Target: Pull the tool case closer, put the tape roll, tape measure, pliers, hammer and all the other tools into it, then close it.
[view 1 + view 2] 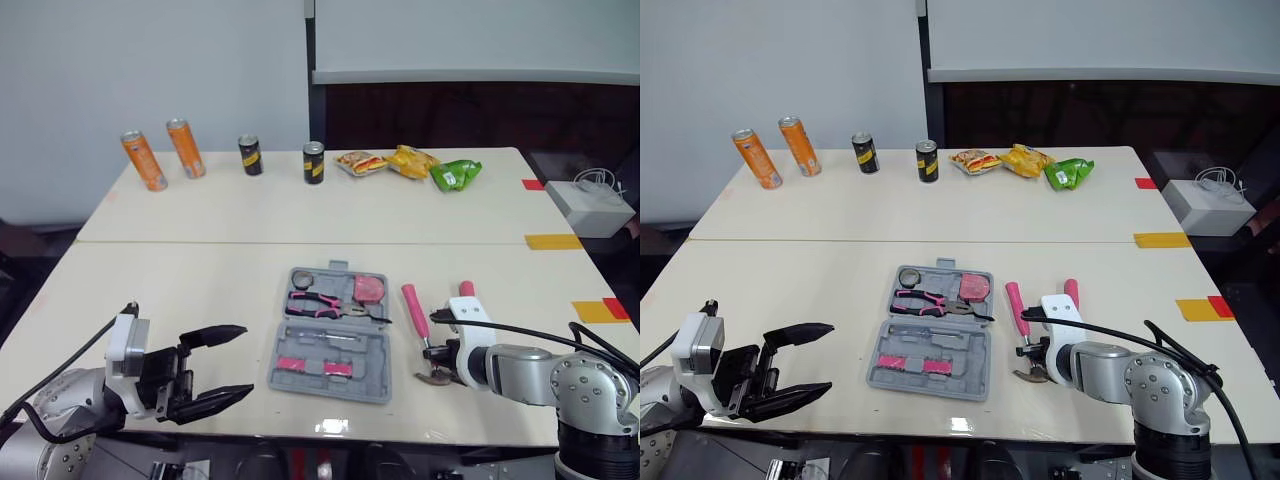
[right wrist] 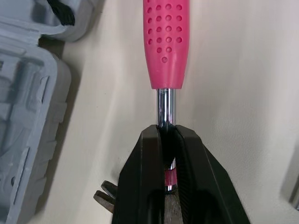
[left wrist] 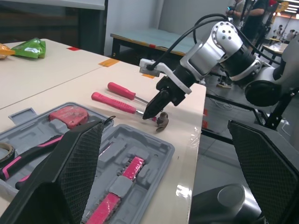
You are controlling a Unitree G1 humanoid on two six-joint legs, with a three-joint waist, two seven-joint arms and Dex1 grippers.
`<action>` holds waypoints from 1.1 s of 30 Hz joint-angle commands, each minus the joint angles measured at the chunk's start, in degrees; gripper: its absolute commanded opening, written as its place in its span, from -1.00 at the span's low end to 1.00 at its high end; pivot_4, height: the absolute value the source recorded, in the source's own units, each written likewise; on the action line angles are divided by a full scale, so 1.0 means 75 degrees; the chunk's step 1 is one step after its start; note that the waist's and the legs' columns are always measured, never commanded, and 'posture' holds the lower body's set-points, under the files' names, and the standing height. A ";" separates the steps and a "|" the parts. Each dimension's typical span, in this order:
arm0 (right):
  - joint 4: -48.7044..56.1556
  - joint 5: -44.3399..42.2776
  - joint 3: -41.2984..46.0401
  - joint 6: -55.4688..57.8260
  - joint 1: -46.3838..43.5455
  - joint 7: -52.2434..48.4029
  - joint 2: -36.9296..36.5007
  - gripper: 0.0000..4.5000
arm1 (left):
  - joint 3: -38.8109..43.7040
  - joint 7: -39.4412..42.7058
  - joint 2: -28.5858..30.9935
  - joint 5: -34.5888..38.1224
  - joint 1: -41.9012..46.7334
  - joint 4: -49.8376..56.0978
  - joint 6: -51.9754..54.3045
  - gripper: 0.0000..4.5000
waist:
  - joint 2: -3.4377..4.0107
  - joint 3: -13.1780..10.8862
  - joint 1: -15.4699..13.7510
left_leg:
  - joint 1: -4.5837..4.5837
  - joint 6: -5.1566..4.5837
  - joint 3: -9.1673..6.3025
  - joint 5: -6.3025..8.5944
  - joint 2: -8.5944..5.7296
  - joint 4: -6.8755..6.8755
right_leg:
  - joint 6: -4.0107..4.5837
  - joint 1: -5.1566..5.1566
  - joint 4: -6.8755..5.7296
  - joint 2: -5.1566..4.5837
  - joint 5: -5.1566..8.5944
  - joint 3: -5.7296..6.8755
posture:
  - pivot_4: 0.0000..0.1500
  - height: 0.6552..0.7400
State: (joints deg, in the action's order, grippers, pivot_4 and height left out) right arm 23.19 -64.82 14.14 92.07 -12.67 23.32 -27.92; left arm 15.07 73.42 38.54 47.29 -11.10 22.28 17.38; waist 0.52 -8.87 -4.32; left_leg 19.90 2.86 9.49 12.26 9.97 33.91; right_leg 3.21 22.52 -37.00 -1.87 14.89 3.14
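The grey tool case (image 1: 372,372) lies open at the middle of the near table. In it are a tape roll (image 1: 300,278), pink-handled pliers (image 1: 318,305), a red tape measure (image 1: 368,290) and pink bits (image 1: 291,363). To its right lies the pink-handled hammer (image 1: 414,308), head toward the table's front edge. My right gripper (image 2: 167,136) is shut on the hammer's metal shaft (image 2: 165,105) just behind the head. A second pink-handled tool (image 3: 121,90) lies beyond the hammer. My left gripper (image 1: 240,362) hangs open left of the case, holding nothing.
On the far table stand two orange cans (image 1: 145,160), two black cans (image 1: 313,162) and several snack bags (image 1: 412,161). A white box (image 1: 592,208) sits off to the right. Yellow and red tape marks (image 1: 553,241) dot the right side. The front table edge is close to both grippers.
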 commanded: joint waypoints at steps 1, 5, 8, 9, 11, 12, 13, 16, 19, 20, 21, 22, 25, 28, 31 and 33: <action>0.0132 -0.0406 0.0142 0.0057 -0.0066 -0.0050 -0.0317 -0.17 | 0.0063 0.0147 0.0149 0.0221 0.0135 0.0175 0.0091 1.00 | 0.0002 -0.0001 -0.0002 | 0.0002 0.0001 -0.0001 0.0000 -0.0001 0.0000 | -0.0003 0.0000 0.0002 0.0000 -0.0002 0.0000 | 1.00 1.00; 0.0846 -0.0674 0.0293 0.0057 -0.0142 -0.0957 -0.0829 0.42 | 0.0081 0.0177 0.0162 0.0231 0.0212 0.0114 0.0170 1.00 | 0.0004 -0.0002 0.0004 | 0.0001 0.0001 -0.0003 0.0000 -0.0002 0.0001 | -0.0009 -0.0001 0.0003 0.0000 -0.0005 0.0000 | 1.00 1.00; 0.1568 -0.0843 0.0394 -0.0233 0.0009 -0.1771 -0.1355 0.72 | 0.0085 0.0156 0.0151 0.0255 0.0193 0.0122 0.0229 1.00 | 0.0003 -0.0003 -0.0001 | -0.0001 0.0001 -0.0009 0.0001 -0.0001 0.0001 | -0.0018 -0.0005 0.0003 0.0002 -0.0004 0.0003 | 1.00 1.00; 0.1801 -0.0848 0.0405 -0.0396 0.0074 -0.2055 -0.1523 0.72 | 0.0087 0.0160 0.0147 0.0257 0.0185 0.0125 0.0235 1.00 | 0.0004 -0.0003 -0.0014 | 0.0001 0.0001 -0.0011 0.0001 -0.0001 0.0001 | -0.0020 -0.0006 0.0003 0.0003 -0.0004 0.0005 | 1.00 1.00; 0.2023 -0.1102 0.0658 -0.0610 0.0287 -0.2408 -0.1703 0.72 | 0.0083 0.0153 0.0118 0.0264 0.0191 0.0150 0.0226 1.00 | -0.0003 -0.0001 -0.0026 | 0.0000 0.0001 -0.0014 0.0001 -0.0002 0.0001 | -0.0028 -0.0011 0.0010 0.0002 -0.0003 0.0006 | 1.00 1.00; 0.2193 -0.0978 0.0736 -0.0901 0.0381 -0.2596 -0.1770 0.72 | 0.0072 0.0145 0.0071 0.0197 0.0212 0.0162 0.0123 1.00 | -0.0005 0.0000 -0.0030 | 0.0001 0.0001 -0.0017 0.0002 -0.0002 0.0001 | -0.0030 -0.0014 0.0015 0.0002 -0.0003 0.0010 | 1.00 1.00; 0.2324 -0.0812 0.0776 -0.1200 0.0467 -0.2787 -0.1826 0.72 | 0.0051 0.0144 0.0031 0.0121 0.0231 0.0170 0.0020 1.00 | -0.0005 0.0000 -0.0032 | 0.0001 0.0001 -0.0019 0.0002 -0.0002 0.0001 | -0.0031 -0.0016 0.0018 0.0002 -0.0003 0.0012 | 1.00 1.00; 0.2350 -0.0729 0.0864 -0.1725 0.0765 -0.3201 -0.1860 0.72 | -0.0011 -0.0033 -0.0326 -0.0445 0.0302 0.0128 -0.0761 1.00 | -0.0007 0.0001 -0.0018 | 0.0005 -0.0001 -0.0017 0.0003 -0.0003 0.0002 | -0.0033 -0.0017 0.0026 0.0001 -0.0006 0.0011 | 1.00 1.00; 0.2187 -0.0067 0.0392 -0.2093 0.1052 -0.3508 -0.2017 0.72 | 0.0007 0.0221 -0.0192 0.0218 0.0328 0.0107 -0.0144 1.00 | -0.0013 0.0004 -0.0018 | 0.0006 -0.0003 -0.0018 0.0003 -0.0003 0.0002 | -0.0031 -0.0021 0.0031 0.0000 -0.0007 0.0013 | 1.00 1.00; 0.2063 0.0140 0.0249 -0.2187 0.1118 -0.3524 -0.1998 0.72 | 0.0013 0.0324 -0.0054 0.0412 0.0348 0.0115 0.0117 1.00 | -0.0018 0.0005 -0.0017 | 0.0005 -0.0003 -0.0020 0.0003 -0.0002 0.0002 | -0.0030 -0.0021 0.0030 0.0000 -0.0006 0.0015 | 1.00 1.00; 0.1928 0.0396 0.0099 -0.2273 0.1175 -0.3486 -0.1962 0.72 | 0.0014 0.0388 0.0064 0.0503 0.0382 0.0109 0.0268 1.00 | -0.0018 0.0006 -0.0011 | 0.0005 -0.0002 -0.0022 0.0002 0.0001 0.0002 | -0.0028 -0.0021 0.0029 0.0002 -0.0005 0.0018 | 1.00 1.00; 0.1821 0.0618 0.0001 -0.2406 0.1242 -0.3463 -0.1885 0.72 | 0.0033 0.0408 0.0099 0.0516 0.0409 0.0090 0.0272 1.00 | -0.0016 0.0007 -0.0009 | 0.0004 -0.0002 -0.0022 0.0002 0.0001 0.0002 | -0.0026 -0.0020 0.0028 0.0003 -0.0004 0.0019 | 1.00 1.00; 0.1626 0.1385 -0.0341 -0.3074 0.1505 -0.3594 -0.1641 0.72 | 0.0053 0.0401 0.0127 0.0540 0.0494 0.0013 0.0282 1.00 | -0.0014 0.0007 -0.0014 | 0.0007 -0.0003 -0.0020 0.0002 -0.0002 0.0002 | -0.0017 -0.0019 0.0030 0.0000 -0.0001 0.0018 | 1.00 1.00; 0.1506 0.2150 -0.0639 -0.3885 0.1884 -0.3791 -0.1331 0.72 | 0.0021 0.0391 0.0100 0.0543 0.0561 -0.0018 0.0293 1.00 | -0.0014 0.0007 -0.0011 | 0.0012 -0.0004 -0.0019 0.0003 -0.0001 0.0001 | -0.0013 -0.0017 0.0034 0.0000 0.0001 0.0018 | 1.00 1.00; 0.1315 0.2987 -0.1033 -0.4768 0.2324 -0.4103 -0.1172 0.72 | 0.0001 0.0381 0.0078 0.0533 0.0616 -0.0052 0.0301 1.00 | -0.0014 0.0007 -0.0011 | 0.0012 -0.0005 -0.0019 0.0003 0.0000 0.0001 | -0.0010 -0.0015 0.0035 0.0000 0.0003 0.0019 | 1.00 1.00; 0.1036 0.3546 -0.1247 -0.5394 0.2563 -0.4311 -0.1061 0.72 | -0.0012 0.0370 0.0066 0.0526 0.0664 -0.0080 0.0307 1.00 | -0.0014 0.0007 -0.0008 | 0.0012 -0.0006 -0.0018 0.0004 0.0000 0.0001 | 0.0007 -0.0016 0.0036 -0.0001 0.0013 0.0018 | 1.00 1.00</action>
State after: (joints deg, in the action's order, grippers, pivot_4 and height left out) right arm 31.52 -41.43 5.02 55.78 6.16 -7.73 -36.42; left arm 14.44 75.76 38.91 50.38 -6.65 21.65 19.73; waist 0.41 -8.82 -4.39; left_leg 19.99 2.80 9.36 12.29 9.96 33.92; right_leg 3.31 22.40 -36.71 -1.89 15.01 3.28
